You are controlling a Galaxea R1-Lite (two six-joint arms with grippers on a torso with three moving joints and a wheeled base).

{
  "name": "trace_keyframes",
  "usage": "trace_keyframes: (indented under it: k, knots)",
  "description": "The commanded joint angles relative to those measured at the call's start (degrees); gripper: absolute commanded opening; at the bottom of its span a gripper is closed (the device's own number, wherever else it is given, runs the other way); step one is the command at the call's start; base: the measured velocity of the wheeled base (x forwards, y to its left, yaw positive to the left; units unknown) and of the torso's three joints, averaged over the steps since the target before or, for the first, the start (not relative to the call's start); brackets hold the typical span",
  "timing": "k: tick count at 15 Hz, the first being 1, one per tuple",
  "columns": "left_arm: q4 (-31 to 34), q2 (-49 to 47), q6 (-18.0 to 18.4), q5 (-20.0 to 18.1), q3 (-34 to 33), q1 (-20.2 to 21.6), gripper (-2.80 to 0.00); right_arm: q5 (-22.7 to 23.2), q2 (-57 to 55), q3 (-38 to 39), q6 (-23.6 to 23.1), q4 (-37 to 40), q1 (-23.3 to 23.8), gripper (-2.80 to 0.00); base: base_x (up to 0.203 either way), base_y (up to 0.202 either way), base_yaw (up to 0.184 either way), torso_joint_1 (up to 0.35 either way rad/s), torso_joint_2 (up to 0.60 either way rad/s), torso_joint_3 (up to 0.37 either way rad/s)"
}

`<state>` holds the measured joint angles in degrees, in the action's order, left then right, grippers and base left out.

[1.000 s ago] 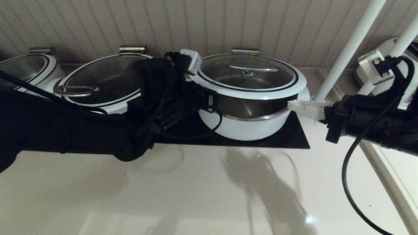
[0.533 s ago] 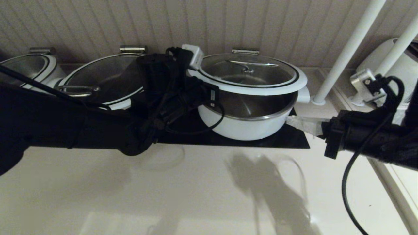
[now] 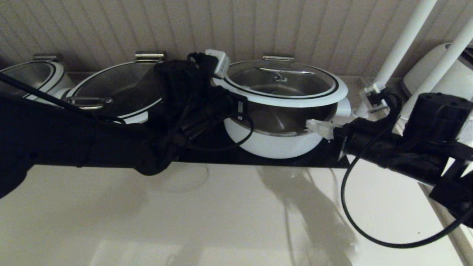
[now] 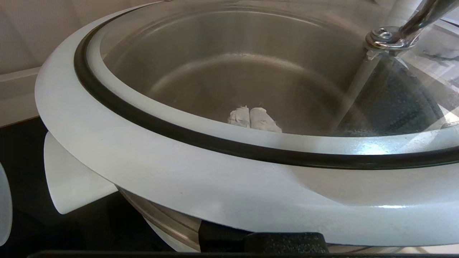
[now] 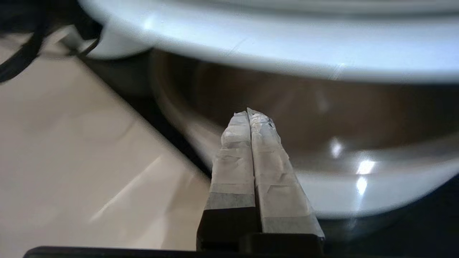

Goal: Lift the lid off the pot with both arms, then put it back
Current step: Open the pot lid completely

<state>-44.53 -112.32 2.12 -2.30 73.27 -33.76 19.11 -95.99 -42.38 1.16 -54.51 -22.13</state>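
Note:
The white pot (image 3: 277,146) stands on a black mat. Its glass lid (image 3: 284,101), with a steel centre handle (image 3: 284,72), is tilted up at the front and stays on its hinge (image 3: 278,58) at the back. My left gripper (image 4: 251,120) is shut under the lid's left rim (image 4: 179,179) and props it up; its tips show through the glass. My right gripper (image 3: 314,127) is shut and empty. It points into the gap between the lid rim (image 5: 287,43) and the pot's steel liner (image 5: 322,114) at the right front, touching neither that I can see.
A like pot with a loop-handled lid (image 3: 114,88) stands just left, behind my left arm, and a third pot (image 3: 33,75) is at the far left. The black mat (image 3: 221,155) lies under the pot. White poles (image 3: 399,40) and a white appliance (image 3: 443,62) stand at right.
The lid's left side rose slightly a second ago, then held. My right gripper dropped from under the lid's right rim, then swung left and up into the gap.

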Motion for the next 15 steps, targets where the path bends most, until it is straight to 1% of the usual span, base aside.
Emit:
trace_keyframes:
  k: [1,6,11,15]
  knots:
    - [-0.29,-0.03,-0.02,0.02,0.04,0.01,-2.80,-0.55,-3.95,-2.02,-0.01,-1.99,0.04,-2.80,0.000,0.000,0.000,0.000,0.00,0.000]
    - [-0.38,-0.20,-0.02,0.02,-0.05,0.01,-2.80,-0.92,-5.76,-9.25,-0.10,-2.29,0.67,-2.80,0.000,0.000,0.000,0.000,0.00,0.000]
    - [-0.47,-0.09,0.07,0.02,-0.97,-0.08,-2.80,-0.92,-6.40,-13.56,-0.19,-2.05,1.65,-2.80,0.000,0.000,0.000,0.000,0.00,0.000]
    - [-0.88,0.78,0.23,0.09,-4.88,-0.15,-2.80,-0.92,-6.40,-14.93,-0.19,-2.10,2.09,-2.80,0.000,0.000,0.000,0.000,0.00,0.000]
